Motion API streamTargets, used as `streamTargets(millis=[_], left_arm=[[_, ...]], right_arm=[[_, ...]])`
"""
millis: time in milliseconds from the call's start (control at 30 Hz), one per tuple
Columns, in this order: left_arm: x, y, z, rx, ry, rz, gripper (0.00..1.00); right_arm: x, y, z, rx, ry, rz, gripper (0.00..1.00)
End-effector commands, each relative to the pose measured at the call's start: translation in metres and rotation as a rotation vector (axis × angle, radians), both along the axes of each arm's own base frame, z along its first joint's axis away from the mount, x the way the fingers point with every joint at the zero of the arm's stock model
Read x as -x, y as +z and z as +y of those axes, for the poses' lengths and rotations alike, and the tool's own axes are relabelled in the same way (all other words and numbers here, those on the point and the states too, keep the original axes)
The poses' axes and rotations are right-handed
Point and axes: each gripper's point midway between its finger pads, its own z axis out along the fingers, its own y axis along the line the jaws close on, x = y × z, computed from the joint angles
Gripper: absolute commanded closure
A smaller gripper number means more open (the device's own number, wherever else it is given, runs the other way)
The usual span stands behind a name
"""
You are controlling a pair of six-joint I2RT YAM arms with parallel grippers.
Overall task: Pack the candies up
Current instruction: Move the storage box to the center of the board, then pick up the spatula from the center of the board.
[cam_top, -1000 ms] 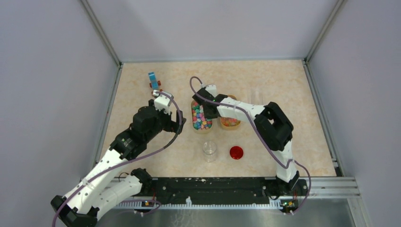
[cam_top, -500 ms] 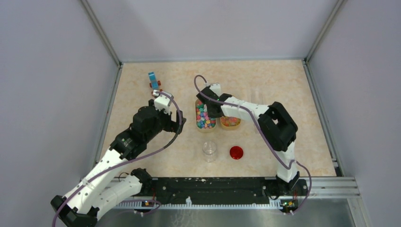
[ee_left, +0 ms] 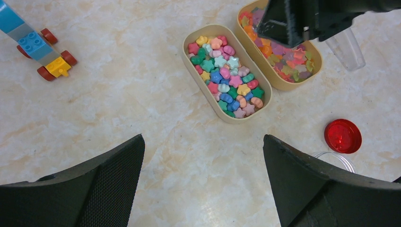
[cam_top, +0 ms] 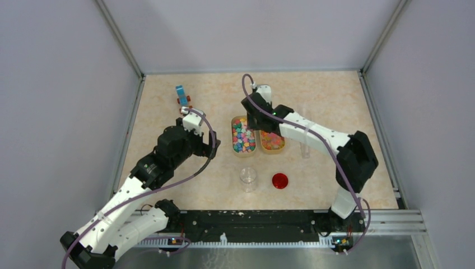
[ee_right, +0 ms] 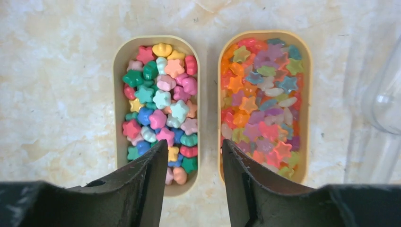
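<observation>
The candies [ee_right: 161,104] are small multicoloured stars and blobs filling two oval beige trays side by side, a left tray [cam_top: 242,136] and a right tray [cam_top: 272,140]. The right tray's candies [ee_right: 262,99] look more translucent. My right gripper [ee_right: 195,142] hangs open above the gap between the trays at their far end, with nothing between its fingers; it shows as a black shape [ee_left: 286,26] in the left wrist view. My left gripper [ee_left: 201,142] is wide open over bare table, left of and nearer than the trays, holding nothing.
A clear round jar [cam_top: 248,179] and a round red lid [cam_top: 279,180] sit in front of the trays. A clear plastic container [ee_right: 385,99] lies just right of the right tray. A blue-and-orange toy vehicle [ee_left: 35,45] stands at the far left.
My right gripper was shut low over the left tray; it has risen, swung toward the far end of the trays and opened. The left arm has not moved.
</observation>
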Motion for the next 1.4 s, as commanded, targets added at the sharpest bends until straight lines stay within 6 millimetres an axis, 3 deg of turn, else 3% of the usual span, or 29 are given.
streamTargets(millis=[0,133,300,533,733,1000,1367], left_arm=[[-0.001,0.008,-0.002,0.02,-0.007,-0.023,0.01],[0.0,0.008,-0.004,0.02,-0.018,-0.022,0.01],[0.001,0.008,-0.005,0.02,-0.03,-0.02,0.01],[0.001,0.008,-0.005,0.019,-0.03,-0.021,0.01],[0.001,0.006,-0.006,0.017,-0.034,-0.015,0.01],[0.0,0.005,-0.006,0.011,-0.032,-0.012,0.01],[0.0,0.003,-0.008,0.008,-0.043,-0.01,0.01]], right_arm=[[0.008,0.047,-0.027,-0.033,-0.042,-0.099,0.52],[0.021,0.061,-0.054,-0.019,-0.068,-0.146,0.5],[0.037,0.059,-0.089,0.049,-0.071,-0.201,0.44],[0.056,0.032,-0.142,0.122,-0.09,-0.208,0.37],[0.064,0.009,-0.168,0.069,-0.101,-0.174,0.33],[0.048,-0.025,-0.192,-0.01,-0.169,-0.104,0.26],[0.011,-0.064,-0.205,-0.039,-0.232,-0.01,0.28]])
